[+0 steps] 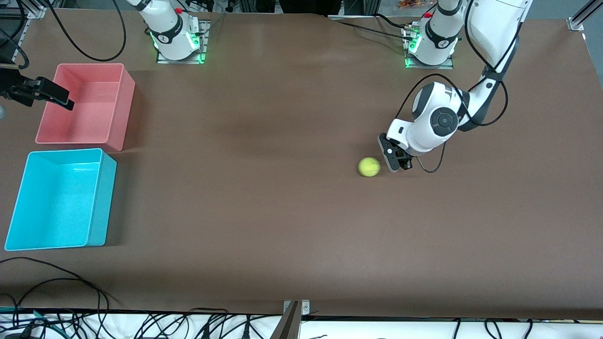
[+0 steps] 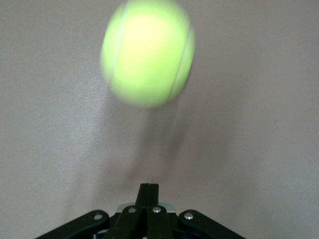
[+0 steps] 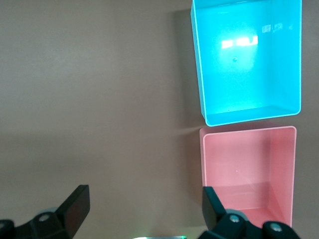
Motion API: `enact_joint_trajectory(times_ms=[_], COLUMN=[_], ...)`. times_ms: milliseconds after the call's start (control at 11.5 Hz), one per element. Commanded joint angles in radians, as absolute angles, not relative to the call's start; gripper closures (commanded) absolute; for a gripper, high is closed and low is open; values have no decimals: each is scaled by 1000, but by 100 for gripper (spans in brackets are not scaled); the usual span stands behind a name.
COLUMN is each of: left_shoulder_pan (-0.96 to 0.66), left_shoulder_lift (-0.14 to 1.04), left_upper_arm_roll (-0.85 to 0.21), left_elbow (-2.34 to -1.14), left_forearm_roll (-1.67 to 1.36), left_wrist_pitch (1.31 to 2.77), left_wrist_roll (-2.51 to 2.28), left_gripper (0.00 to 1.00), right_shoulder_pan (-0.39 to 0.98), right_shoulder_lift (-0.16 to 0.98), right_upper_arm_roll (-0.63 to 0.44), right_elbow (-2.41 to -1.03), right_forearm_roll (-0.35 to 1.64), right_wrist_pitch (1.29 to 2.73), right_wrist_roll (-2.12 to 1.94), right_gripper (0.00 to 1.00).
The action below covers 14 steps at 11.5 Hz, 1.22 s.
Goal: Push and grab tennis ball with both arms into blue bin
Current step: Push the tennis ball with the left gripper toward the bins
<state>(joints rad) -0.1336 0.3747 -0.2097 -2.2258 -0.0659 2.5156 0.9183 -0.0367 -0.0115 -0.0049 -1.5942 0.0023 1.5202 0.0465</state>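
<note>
The left arm is bent low over the counter, with the left gripper [image 1: 394, 160] held close to its surface, fingers [image 2: 148, 199] pressed together. The right gripper [image 1: 49, 95] is held aloft at the right arm's end, fingers [image 3: 75, 206] spread wide.

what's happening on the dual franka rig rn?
The left pincer, fingers shut, sits low on the table right beside the tennis ball, on the side away from the bins, placed to push it. The ball is far from the blue bin. The right pincer waits open over the pink bin. Both bins are empty.
</note>
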Motion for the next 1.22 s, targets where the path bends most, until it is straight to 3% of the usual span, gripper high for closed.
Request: enact_joint_trajectory(times_ms=[0, 1133], left_shoulder_pan=[-89, -86], left_shoulder_lift=[376, 376], left_upper_arm_roll=[-195, -192], left_elbow=[-2229, -2229], left_forearm_roll=[-69, -67], left_wrist_pitch=[2514, 2511], left_wrist_roll=[959, 965], left_gripper=[100, 100], right_shoulder_pan=[-38, -25], right_shoulder_lift=[-3, 9], right_upper_arm_roll=[-2, 2], right_elbow=[-1569, -1569], right_forearm_roll=[18, 11], right_wrist_pitch=[1511, 1513], right_wrist_roll=[57, 55], right_gripper=[0, 0])
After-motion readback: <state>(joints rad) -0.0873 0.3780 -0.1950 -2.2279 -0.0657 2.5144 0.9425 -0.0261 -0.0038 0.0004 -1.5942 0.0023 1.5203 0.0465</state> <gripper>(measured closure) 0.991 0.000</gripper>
